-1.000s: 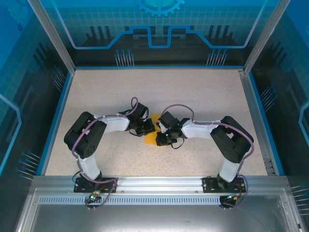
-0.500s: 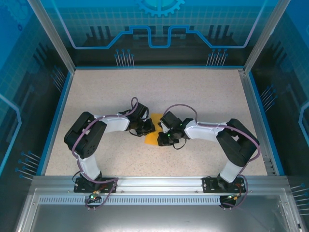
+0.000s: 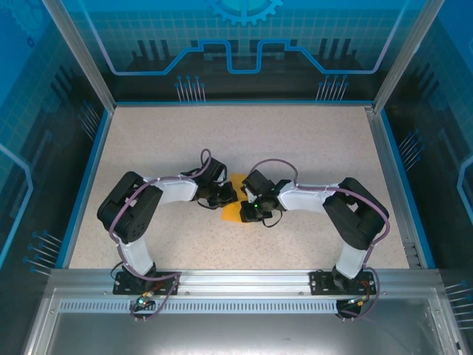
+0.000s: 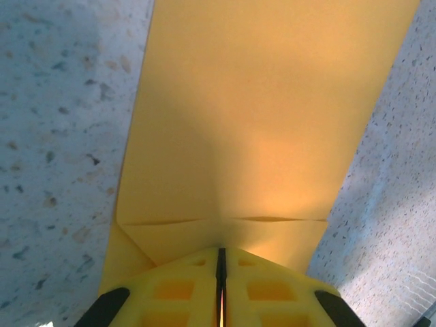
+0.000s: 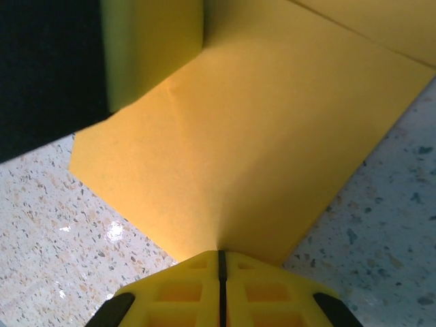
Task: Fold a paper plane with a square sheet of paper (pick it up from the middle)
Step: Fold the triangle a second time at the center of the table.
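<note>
Paper (image 4: 259, 122) sits mid-table (image 3: 148, 133) between the arms, with fold lines showing. Left gripper (image 4: 220, 251) and right gripper (image 5: 219, 253) are each pinched shut on an edge of it. For a clean fold, probably move both arms together, line up the edges and press the crease flat before release; thin paper would likely skew or tear if one arm leads.
</note>
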You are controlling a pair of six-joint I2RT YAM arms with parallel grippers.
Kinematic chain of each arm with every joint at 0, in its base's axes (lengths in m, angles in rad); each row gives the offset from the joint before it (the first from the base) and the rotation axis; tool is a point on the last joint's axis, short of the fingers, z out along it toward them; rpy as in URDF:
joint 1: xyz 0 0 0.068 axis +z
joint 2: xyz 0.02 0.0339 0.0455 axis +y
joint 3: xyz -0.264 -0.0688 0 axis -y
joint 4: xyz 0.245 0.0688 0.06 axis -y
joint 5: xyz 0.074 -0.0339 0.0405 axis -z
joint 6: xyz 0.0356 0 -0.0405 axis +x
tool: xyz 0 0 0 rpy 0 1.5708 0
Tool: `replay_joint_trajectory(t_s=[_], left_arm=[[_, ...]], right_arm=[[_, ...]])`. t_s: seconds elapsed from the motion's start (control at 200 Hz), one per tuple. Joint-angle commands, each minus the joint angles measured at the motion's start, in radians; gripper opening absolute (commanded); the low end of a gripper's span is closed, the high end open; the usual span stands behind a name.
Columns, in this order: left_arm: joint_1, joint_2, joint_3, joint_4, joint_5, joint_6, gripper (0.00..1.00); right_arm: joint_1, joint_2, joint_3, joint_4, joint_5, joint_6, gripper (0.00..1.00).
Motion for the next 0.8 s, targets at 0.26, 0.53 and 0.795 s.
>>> replay_joint_trajectory(t_s=[0.26,0.53,0.795], left_arm=[[-0.029,-0.132,-0.074,0.084,0.129,0.009,0.14],[-0.069,-0.069,-0.095,0.101,0.117,-0.026,0.13],[-0.076,-0.03,-0.105,0.101,0.122,-0.037,0.11]], right_arm=[[-0.013,0.043,-0.017,-0.073,0.024,0.027,0.08],[-0.015,0.046,-0.017,-0.067,0.013,0.029,0.08],[-0.016,0.044,-0.022,-0.066,0.014,0.033,0.08]])
